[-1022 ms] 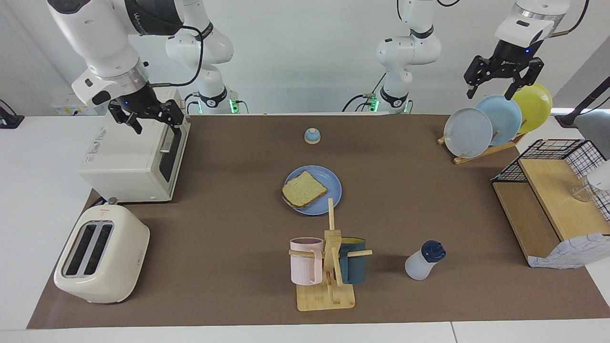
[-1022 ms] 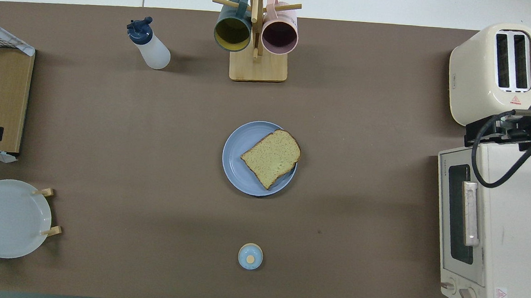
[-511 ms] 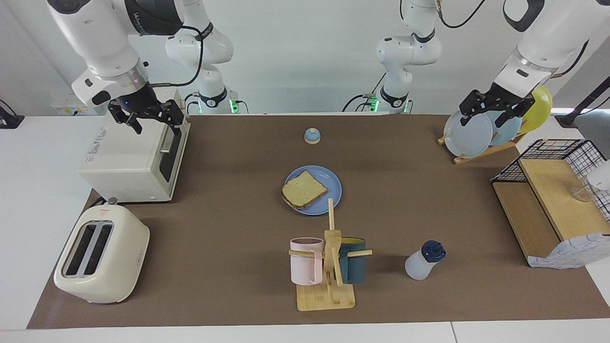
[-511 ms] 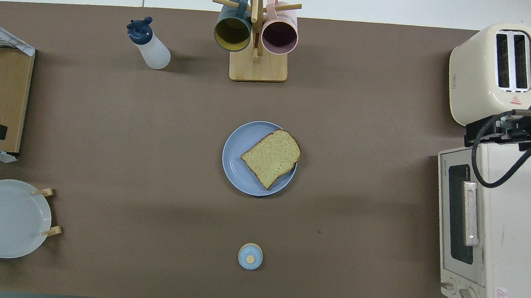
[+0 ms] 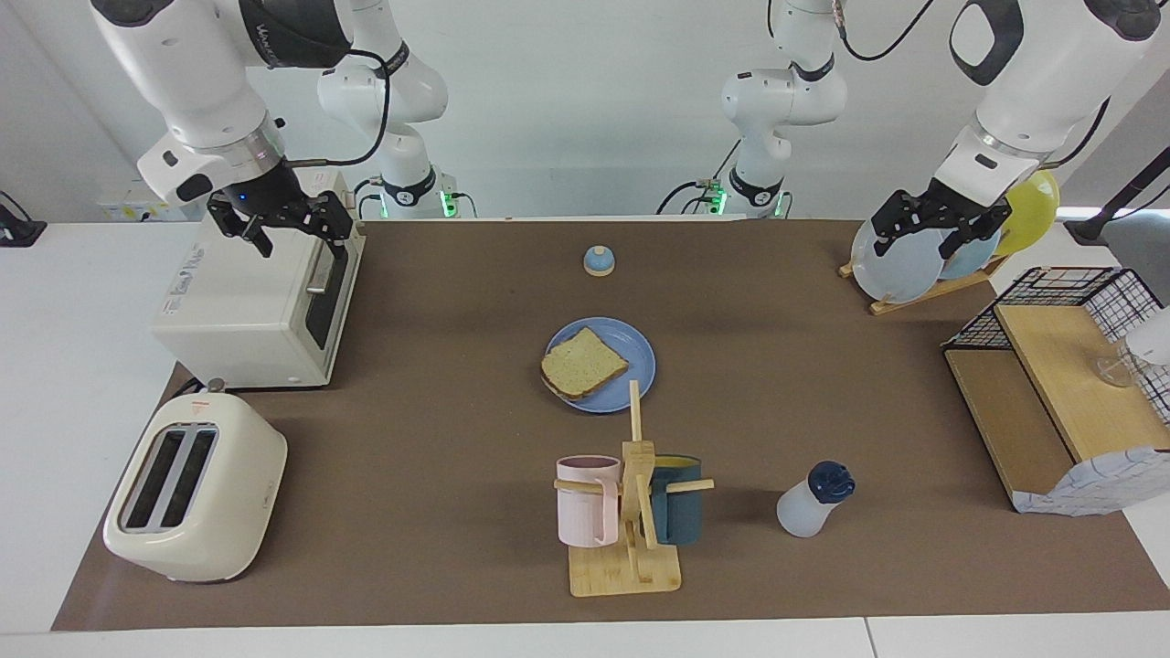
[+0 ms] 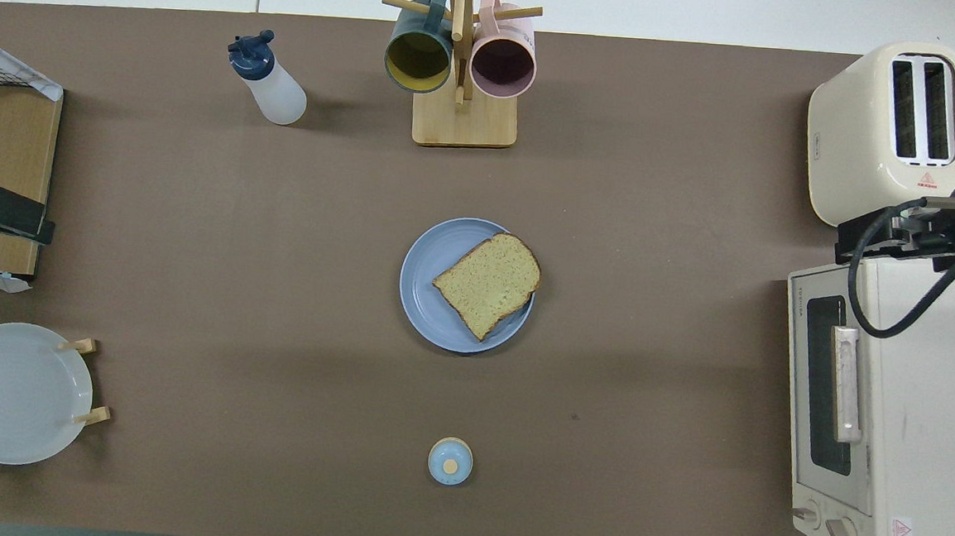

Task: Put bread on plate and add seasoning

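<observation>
With the bread (image 5: pixel 583 364) already on the blue plate (image 5: pixel 639 358) at frame centre, both open, empty grippers, left (image 5: pixel 938 226) upper right, right (image 5: pixel 279 219) upper left, leave the seasoning bottle (image 5: pixel 813 499), lower right, apparently next to fetch.

A long white table (image 5: pixel 64 384) fills the scene, its middle covered by a flat brown mat (image 5: pixel 439 439) whose edges stop short of the white border at 6 o'clock and at 9 o'clock in the facing view. A thin seam (image 5: pixel 866 637) splits the white tabletop near 5 o'clock. At 12 o'clock rises a plain white wall (image 5: pixel 585 110), evenly lit, with soft shadows falling on the mat under whatever stands on it. At 3 o'clock a grey panel (image 5: pixel 1111 146) slants beside the wall. At 9 o'clock a small black object (image 5: pixel 18 227) rests at the table's edge.
</observation>
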Robot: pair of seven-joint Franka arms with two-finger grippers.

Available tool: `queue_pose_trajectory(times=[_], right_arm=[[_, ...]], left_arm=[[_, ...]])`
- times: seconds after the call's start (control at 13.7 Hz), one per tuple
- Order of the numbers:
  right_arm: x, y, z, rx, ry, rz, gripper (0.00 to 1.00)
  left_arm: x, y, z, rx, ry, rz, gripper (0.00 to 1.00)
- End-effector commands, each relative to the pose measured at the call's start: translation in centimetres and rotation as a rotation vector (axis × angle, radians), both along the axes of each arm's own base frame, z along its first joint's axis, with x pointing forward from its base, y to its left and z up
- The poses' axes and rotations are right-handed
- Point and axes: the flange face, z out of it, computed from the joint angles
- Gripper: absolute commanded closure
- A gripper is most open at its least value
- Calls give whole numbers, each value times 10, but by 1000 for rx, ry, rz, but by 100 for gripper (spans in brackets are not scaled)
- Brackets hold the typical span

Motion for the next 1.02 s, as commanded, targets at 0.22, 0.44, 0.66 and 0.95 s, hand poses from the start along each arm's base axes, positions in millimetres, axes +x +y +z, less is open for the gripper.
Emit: queue_pose_trajectory(times=[0.22,0.44,0.66,0.95], right_arm=[[-7,-4,1,-9,4,12,0],[-7,-4,1,-9,2,12,0],[-7,-4,1,-9,4,12,0],[-7,-4,1,-9,4,12,0]], left_arm=[[2,-4,13,12,-19,2,0],[2,-4,10,12,-16,2,0],[10,-4,9,8,-63,5,0],[10,-4,4,8,-54,5,0]])
